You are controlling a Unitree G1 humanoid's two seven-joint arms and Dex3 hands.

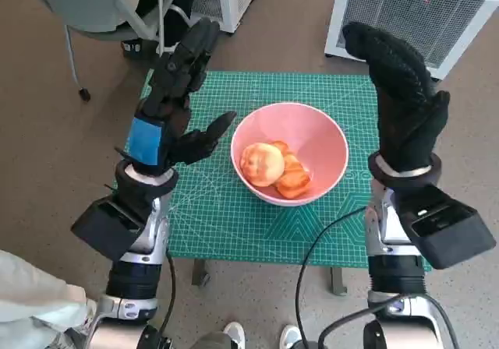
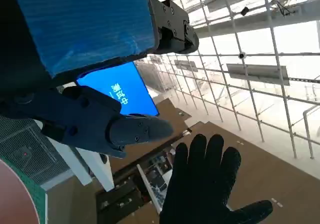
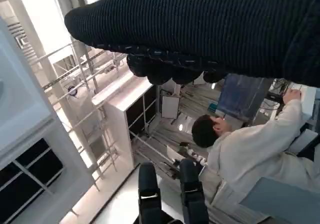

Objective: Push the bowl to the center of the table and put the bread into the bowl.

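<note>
The surface [image 1: 234,224] carries a green mat with the pink bowl [image 1: 320,142] near its middle, and the bread [image 1: 273,168] already lies inside — both steps look done. The left hand [image 1: 175,92] and right hand [image 1: 401,92] are raised either side, fingers spread, seemingly holding nothing — next, only withdrawal.

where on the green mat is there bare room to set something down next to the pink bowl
Bare green mat lies along the near edge, in front of the pink bowl that holds the bread, between the two forearms. The far strip behind the bowl is also free. It is tighter beside the bowl, where the left hand and right hand hang raised.
</note>
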